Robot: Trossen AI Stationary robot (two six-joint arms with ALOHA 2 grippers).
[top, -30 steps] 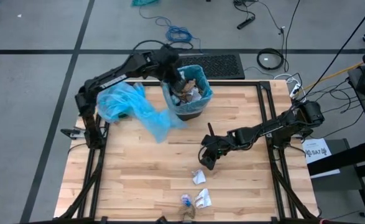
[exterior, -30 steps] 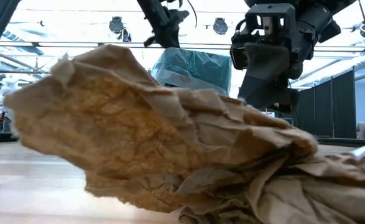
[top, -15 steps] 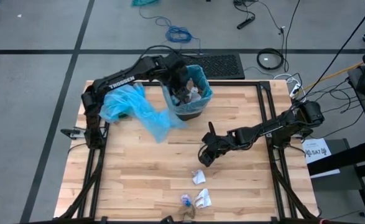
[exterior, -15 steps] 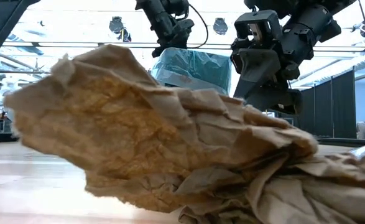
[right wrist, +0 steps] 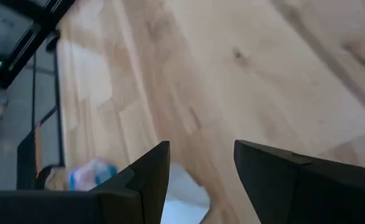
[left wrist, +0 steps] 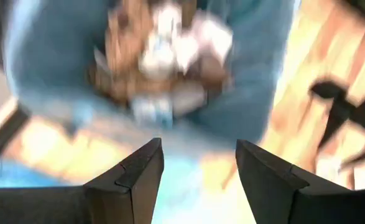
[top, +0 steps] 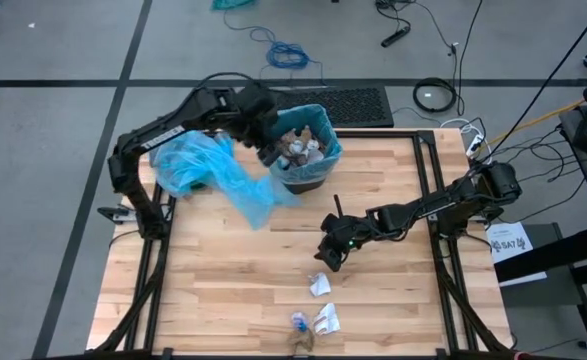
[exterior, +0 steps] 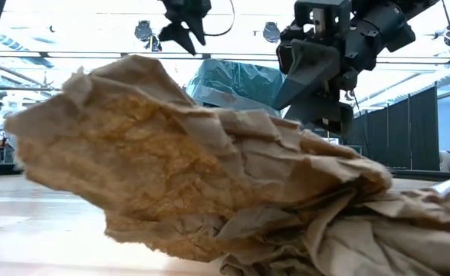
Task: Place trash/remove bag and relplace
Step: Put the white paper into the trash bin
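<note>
A dark bin (top: 303,180) lined with a blue bag (top: 330,140) stands at the table's far middle. It is filled with crumpled white and brown trash (top: 301,148), which also shows blurred in the left wrist view (left wrist: 170,56). My left gripper (top: 269,154) hangs open just above the bin's left rim, with nothing between its fingers (left wrist: 198,146). My right gripper (top: 326,262) is open above the table's middle, over a white paper wad (top: 319,285) that lies on the wood (right wrist: 185,199). More trash lies near the front edge: a white wad (top: 326,318), a blue bit (top: 298,321) and a brown wad (exterior: 209,176).
A loose blue bag (top: 208,168) lies spread on the table's far left, its tail reaching toward the bin's foot. Bare wood lies across the table's left and near left. Cables and a keyboard (top: 348,103) are on the floor beyond the far edge.
My left gripper stood shut over the bin's mouth. It has opened and drawn back toward the table's left edge, and now hangs over the bin's left rim. My right gripper has stayed in place, tipping slightly.
</note>
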